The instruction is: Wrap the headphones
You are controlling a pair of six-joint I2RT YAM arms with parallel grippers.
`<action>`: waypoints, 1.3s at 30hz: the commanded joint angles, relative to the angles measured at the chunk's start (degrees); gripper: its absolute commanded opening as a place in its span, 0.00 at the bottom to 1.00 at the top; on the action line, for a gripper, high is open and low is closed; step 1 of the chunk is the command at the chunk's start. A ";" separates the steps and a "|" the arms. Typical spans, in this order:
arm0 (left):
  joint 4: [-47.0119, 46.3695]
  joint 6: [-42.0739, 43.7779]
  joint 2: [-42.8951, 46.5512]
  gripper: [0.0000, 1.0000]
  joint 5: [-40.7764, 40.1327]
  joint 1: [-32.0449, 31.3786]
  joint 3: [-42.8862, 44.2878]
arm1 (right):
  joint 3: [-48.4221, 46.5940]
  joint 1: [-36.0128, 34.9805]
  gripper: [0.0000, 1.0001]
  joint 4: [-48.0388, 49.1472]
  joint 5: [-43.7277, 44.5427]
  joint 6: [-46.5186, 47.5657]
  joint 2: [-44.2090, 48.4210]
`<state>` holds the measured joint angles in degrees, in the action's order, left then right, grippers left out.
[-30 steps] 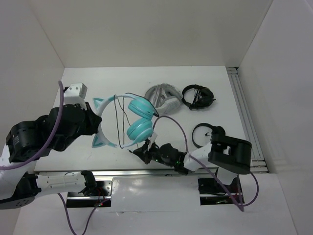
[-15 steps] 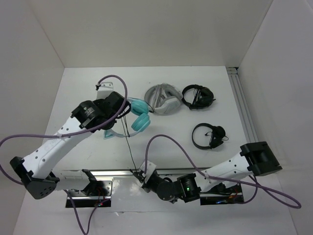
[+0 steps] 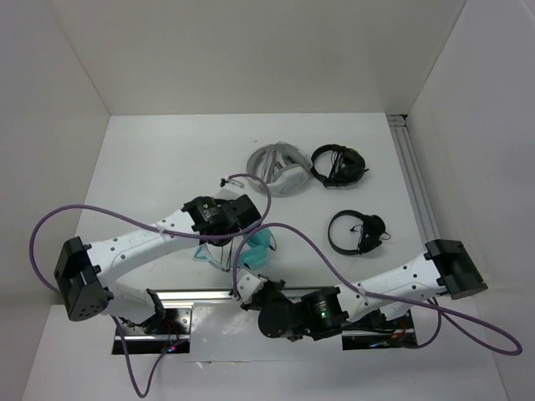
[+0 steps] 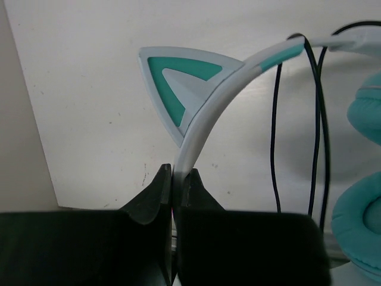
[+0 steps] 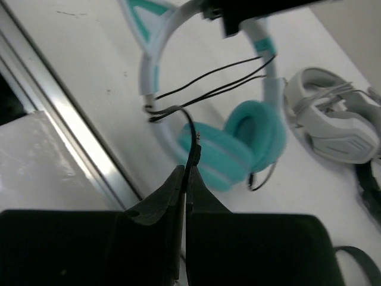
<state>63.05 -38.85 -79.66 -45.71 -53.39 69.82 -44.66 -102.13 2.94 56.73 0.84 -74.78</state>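
The teal headphones [image 3: 262,247] are near the table's front edge, mostly hidden under my left wrist in the top view. My left gripper [image 4: 180,174] is shut on their pale blue headband [image 4: 205,128], just below a cat ear [image 4: 178,83]. The thin black cable [image 4: 276,125] crosses the headband in three strands. My right gripper [image 5: 189,168] is shut on the cable [image 5: 189,128] near its plug, in front of the teal ear cups [image 5: 250,143]. In the top view the right gripper [image 3: 248,284] is at the front rail, just near of the headphones.
White-grey headphones [image 3: 278,169] and black headphones [image 3: 338,164] lie at the back of the table. Another black pair [image 3: 358,231] lies at the right. A metal rail [image 3: 192,294] runs along the front edge and another rail [image 3: 418,192] along the right side.
My left arm has carried the headphones right and toward the front edge. My right gripper, still on the cable, has risen a little at the front rail.
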 commanded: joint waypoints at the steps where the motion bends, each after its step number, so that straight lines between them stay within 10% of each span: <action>1: -5.91 6.50 2.48 0.00 5.51 -2.16 -1.88 | -4.03 0.09 0.00 -6.79 7.16 5.47 3.94; 12: -9.70 13.97 7.50 0.00 25.84 -7.60 -5.49 | 0.01 3.85 0.02 -2.95 16.84 13.40 6.92; 39: -2.58 10.37 11.01 0.00 26.55 -11.92 -0.04 | 0.80 14.06 0.19 -3.99 6.55 9.00 4.03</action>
<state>59.31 -29.87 -71.79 -20.99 -63.79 66.39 -42.57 -90.56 0.12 60.42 12.84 -69.82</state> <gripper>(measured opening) 0.108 0.186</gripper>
